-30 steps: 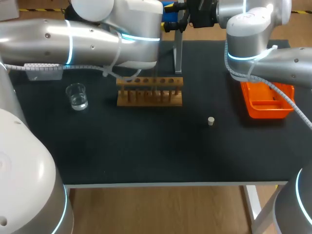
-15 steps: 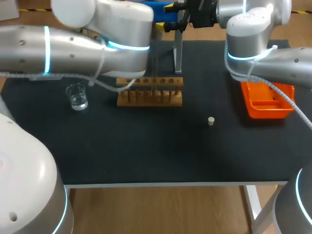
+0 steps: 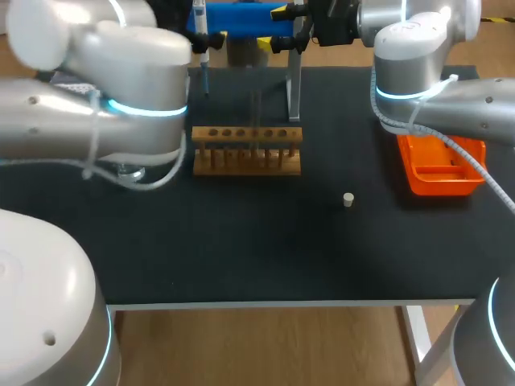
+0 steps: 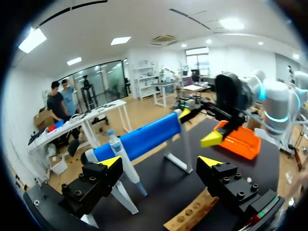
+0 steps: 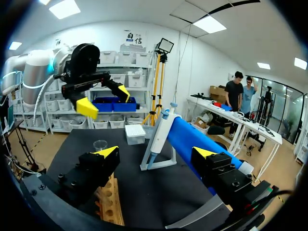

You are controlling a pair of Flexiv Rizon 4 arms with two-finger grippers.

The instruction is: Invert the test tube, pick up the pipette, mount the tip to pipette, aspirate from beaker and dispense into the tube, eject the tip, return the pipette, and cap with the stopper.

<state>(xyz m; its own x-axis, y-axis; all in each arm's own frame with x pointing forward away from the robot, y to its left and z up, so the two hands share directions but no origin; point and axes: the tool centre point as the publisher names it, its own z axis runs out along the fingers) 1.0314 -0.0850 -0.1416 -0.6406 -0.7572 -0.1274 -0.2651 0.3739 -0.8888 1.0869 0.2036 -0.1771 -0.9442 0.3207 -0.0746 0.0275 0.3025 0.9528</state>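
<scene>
The blue-handled pipette [image 3: 201, 40] hangs on the blue bar of its stand [image 3: 241, 16] at the table's back. In front of it stands the wooden rack [image 3: 246, 150], with a thin clear tube [image 3: 257, 121] upright in it. The small stopper [image 3: 348, 200] lies to the rack's right. My left arm hides the beaker in the head view; in the right wrist view the beaker [image 5: 100, 144] shows. My left gripper [image 4: 159, 163] is open, facing the pipette [image 4: 120, 156] from a distance. On the stand's other side my right gripper [image 5: 155, 153] is open and empty.
An orange tray [image 3: 441, 166] sits at the right under my right arm. A white box [image 5: 134, 131] stands to the left of the pipette stand. My left arm's bulky elbow [image 3: 121, 104] hangs over the table's left part.
My left arm has swung leftward away from above the rack, uncovering the pipette and now covering the beaker. The right arm has not moved.
</scene>
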